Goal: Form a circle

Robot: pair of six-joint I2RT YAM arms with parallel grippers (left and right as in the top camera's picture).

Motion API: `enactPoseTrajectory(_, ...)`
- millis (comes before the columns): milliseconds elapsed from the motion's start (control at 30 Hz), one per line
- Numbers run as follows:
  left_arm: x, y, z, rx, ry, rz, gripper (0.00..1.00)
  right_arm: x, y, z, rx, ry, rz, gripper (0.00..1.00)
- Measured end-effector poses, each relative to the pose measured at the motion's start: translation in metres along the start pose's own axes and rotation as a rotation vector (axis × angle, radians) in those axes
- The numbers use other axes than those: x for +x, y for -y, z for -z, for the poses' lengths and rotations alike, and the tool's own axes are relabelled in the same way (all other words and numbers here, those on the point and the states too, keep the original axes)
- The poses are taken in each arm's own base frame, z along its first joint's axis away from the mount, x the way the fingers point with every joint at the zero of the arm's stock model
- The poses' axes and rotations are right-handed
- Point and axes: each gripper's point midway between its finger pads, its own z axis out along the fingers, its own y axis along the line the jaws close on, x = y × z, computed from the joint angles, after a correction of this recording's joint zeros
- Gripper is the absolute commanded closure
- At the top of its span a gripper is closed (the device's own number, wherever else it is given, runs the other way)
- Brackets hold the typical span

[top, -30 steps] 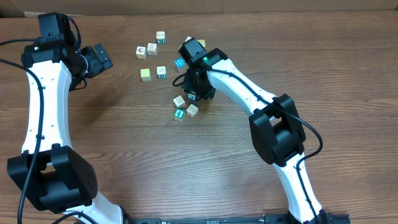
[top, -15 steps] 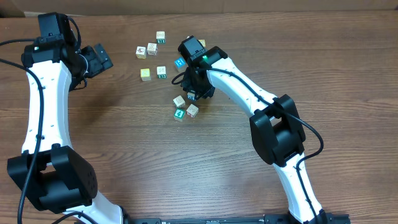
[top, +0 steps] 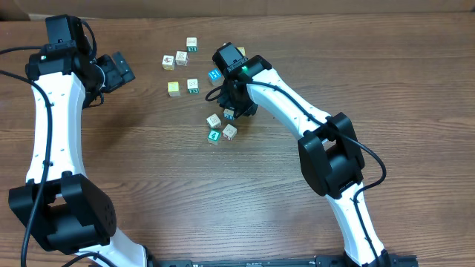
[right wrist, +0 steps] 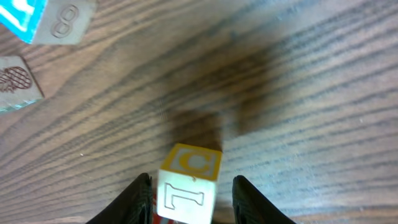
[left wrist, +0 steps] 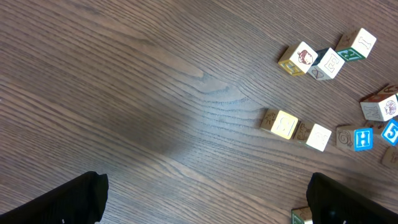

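One cube (right wrist: 186, 183) sits between the right gripper (right wrist: 191, 194) fingers (right wrist: 140, 200) — pinched or loose, can't tell; left gripper (left wrist: 205, 199) spread wide

from above, the fingertips of the right gripper (top: 233, 112) are tucked under its wrist, and the letters on the scattered cubes (top: 181, 58) are too tiny to read. at the right wrist the yellow-topped cube (right wrist: 188, 183) and both fingers (right wrist: 134, 205) run off the bottom edge, so i can't tell whether they press it; the two corner cubes (right wrist: 62, 15) at top left are cut off as well. at the left wrist only dark tips of the left gripper (left wrist: 208, 202) poke in from the bottom corners.
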Motion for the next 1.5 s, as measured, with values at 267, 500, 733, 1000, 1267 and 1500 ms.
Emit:
enactPoseTrajectory(267,0.000,0.000,0.000,0.000,0.000,0.000,0.01,-0.008,-0.006,-0.001,-0.022,0.036,0.017,0.61)
enactPoseTrajectory(500,0.000,0.000,0.000,0.000,0.000,0.000,0.00,-0.004,-0.001,-0.005,-0.007,0.024,0.021,0.62)
enactPoseTrajectory(733,0.000,0.000,0.000,0.000,0.000,0.000,0.00,0.003,0.007,-0.005,0.026,-0.004,0.021,0.73)
enactPoseTrajectory(1000,0.000,0.000,0.000,0.000,0.000,0.000,0.00,0.005,0.008,-0.005,0.028,-0.015,0.020,0.69)
enactPoseTrajectory(1267,0.000,0.000,0.000,0.000,0.000,0.000,0.01,0.011,0.007,-0.004,0.018,-0.047,0.018,0.69)
enactPoseTrajectory(1500,0.000,0.000,0.000,0.000,0.000,0.000,0.01,0.014,0.005,-0.004,0.004,-0.063,0.006,0.66)
